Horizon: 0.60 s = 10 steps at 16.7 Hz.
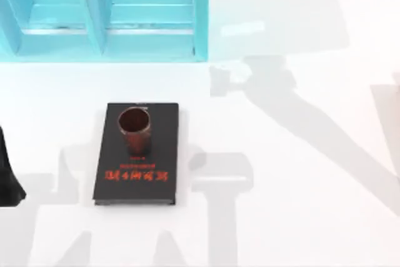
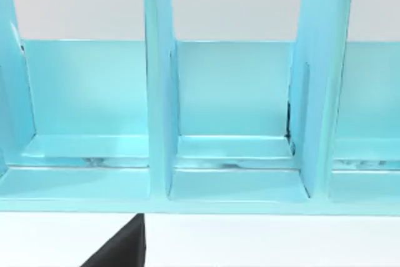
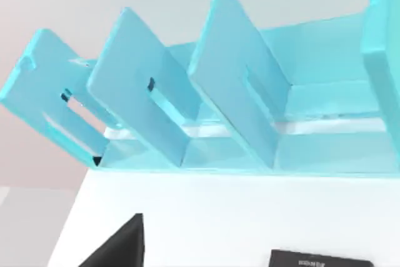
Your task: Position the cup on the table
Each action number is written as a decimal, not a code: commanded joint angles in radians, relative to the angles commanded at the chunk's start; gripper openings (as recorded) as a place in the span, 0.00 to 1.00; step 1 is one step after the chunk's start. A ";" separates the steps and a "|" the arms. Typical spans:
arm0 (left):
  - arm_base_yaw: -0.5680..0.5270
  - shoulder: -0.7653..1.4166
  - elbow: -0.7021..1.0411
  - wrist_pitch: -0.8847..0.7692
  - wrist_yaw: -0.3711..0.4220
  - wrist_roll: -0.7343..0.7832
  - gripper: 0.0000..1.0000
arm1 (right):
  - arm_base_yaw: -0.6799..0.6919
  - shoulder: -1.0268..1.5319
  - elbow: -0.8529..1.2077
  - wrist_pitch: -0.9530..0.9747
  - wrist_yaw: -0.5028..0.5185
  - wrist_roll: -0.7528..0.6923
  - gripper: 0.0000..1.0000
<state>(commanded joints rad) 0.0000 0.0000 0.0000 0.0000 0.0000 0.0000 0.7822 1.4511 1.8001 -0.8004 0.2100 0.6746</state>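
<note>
The cup (image 1: 135, 128), a coppery handleless tumbler with a dark inside, stands upright on a black book (image 1: 137, 153) with red lettering, toward the book's far end. The book lies flat on the white table (image 1: 300, 217), left of the table's middle and nearer its left edge than its right. A turquoise shelf unit (image 1: 106, 14) with upright dividers stands along the table's far edge at the far-left corner, apart from the book. A dark piece of the left arm (image 1: 9, 176) shows at the table's left edge. Whether either end effector is spread or pressed together, I cannot tell.
</note>
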 joint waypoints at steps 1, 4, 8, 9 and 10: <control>0.000 0.000 0.000 0.000 0.000 0.000 1.00 | 0.030 0.097 0.091 -0.059 0.017 0.028 1.00; 0.000 0.000 0.000 0.000 0.000 0.000 1.00 | 0.102 0.373 0.322 -0.230 0.065 0.104 1.00; 0.000 0.000 0.000 0.000 0.000 0.000 1.00 | 0.159 0.671 0.530 -0.420 0.110 0.186 1.00; 0.000 0.000 0.000 0.000 0.000 0.000 1.00 | 0.168 0.730 0.567 -0.458 0.117 0.204 1.00; 0.000 0.000 0.000 0.000 0.000 0.000 1.00 | 0.176 0.784 0.599 -0.492 0.122 0.221 1.00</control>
<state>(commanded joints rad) 0.0000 0.0000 0.0000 0.0000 0.0000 0.0000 0.9578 2.2352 2.3991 -1.2923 0.3324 0.8952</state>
